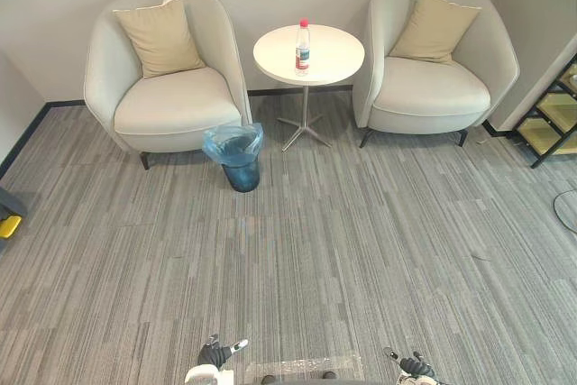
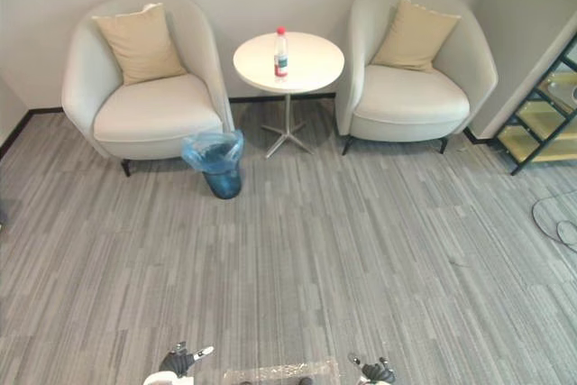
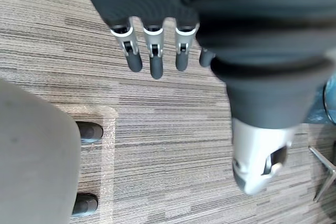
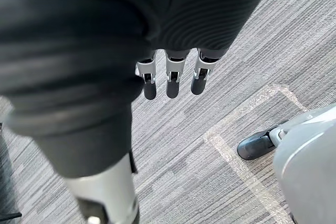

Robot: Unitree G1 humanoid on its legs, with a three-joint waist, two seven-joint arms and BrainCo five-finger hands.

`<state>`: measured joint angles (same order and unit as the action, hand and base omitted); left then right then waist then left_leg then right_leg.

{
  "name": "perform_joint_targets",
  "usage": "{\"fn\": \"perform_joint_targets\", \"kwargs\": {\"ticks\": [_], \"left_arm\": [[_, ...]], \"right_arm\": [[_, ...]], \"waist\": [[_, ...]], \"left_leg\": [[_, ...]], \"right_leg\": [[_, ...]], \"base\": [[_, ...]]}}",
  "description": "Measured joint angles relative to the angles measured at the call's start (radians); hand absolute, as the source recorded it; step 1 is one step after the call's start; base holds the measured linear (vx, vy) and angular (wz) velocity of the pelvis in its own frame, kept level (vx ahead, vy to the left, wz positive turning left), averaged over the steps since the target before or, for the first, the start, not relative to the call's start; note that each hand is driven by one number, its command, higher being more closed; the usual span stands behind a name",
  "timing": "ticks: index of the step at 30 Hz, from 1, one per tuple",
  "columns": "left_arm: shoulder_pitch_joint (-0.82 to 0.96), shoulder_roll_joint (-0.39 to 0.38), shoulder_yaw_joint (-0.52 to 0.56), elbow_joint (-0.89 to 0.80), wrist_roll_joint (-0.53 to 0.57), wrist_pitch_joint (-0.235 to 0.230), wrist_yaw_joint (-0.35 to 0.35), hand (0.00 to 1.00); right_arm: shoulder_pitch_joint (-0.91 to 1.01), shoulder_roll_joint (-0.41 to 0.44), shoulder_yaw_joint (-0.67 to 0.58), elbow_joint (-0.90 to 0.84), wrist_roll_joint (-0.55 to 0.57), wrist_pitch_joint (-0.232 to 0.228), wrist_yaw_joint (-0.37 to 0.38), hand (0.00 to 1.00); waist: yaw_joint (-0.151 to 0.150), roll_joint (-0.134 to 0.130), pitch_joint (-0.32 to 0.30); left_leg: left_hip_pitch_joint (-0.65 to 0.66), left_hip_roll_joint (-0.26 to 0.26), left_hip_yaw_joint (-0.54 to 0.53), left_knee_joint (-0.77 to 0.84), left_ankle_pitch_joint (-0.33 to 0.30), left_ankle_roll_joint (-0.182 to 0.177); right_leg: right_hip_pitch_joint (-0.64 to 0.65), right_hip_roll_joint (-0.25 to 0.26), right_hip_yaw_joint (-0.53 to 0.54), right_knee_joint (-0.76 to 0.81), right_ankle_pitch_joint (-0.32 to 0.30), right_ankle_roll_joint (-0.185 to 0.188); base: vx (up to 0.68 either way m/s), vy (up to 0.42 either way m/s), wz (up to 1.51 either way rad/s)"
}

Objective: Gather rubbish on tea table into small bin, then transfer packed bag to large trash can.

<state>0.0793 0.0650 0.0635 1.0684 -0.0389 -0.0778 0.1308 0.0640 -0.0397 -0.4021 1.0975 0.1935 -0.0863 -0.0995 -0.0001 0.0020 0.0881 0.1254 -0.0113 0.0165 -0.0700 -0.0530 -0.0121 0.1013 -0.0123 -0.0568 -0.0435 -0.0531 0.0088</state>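
A plastic water bottle (image 1: 303,47) with a red cap stands upright on the round white tea table (image 1: 326,65) between two armchairs. On the carpet by the table's left side stands a small bin (image 1: 236,157) lined with a blue bag. My left hand (image 1: 216,353) and right hand (image 1: 413,366) hang low at the near edge of the view, far from the table. In the wrist views the left fingers (image 3: 154,56) and right fingers (image 4: 172,77) hang straight over bare carpet, holding nothing.
Two cream armchairs (image 1: 167,87) (image 1: 433,69) with beige cushions flank the table against the wall. A black-framed shelf (image 1: 557,110) stands at the far right. Tape marks (image 1: 302,367) lie on the grey carpet near me. Wide carpet lies between me and the table.
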Motion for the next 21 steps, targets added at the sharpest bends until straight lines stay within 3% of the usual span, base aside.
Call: {"fn": "perform_joint_targets", "kwargs": {"ticks": [21], "left_arm": [[-0.017,-0.001,0.015,0.02,0.017,0.005,-0.002,0.0]], "right_arm": [[-0.004,0.001,0.005,0.02,0.0,0.009,0.001,0.0]], "waist": [[-0.001,-0.001,0.0]], "left_leg": [[-0.002,0.0,-0.011,-0.001,0.0,0.0]], "right_leg": [[0.005,0.0,-0.012,-0.009,0.0,0.0]], "base": [[0.0,0.0,0.01]]}}
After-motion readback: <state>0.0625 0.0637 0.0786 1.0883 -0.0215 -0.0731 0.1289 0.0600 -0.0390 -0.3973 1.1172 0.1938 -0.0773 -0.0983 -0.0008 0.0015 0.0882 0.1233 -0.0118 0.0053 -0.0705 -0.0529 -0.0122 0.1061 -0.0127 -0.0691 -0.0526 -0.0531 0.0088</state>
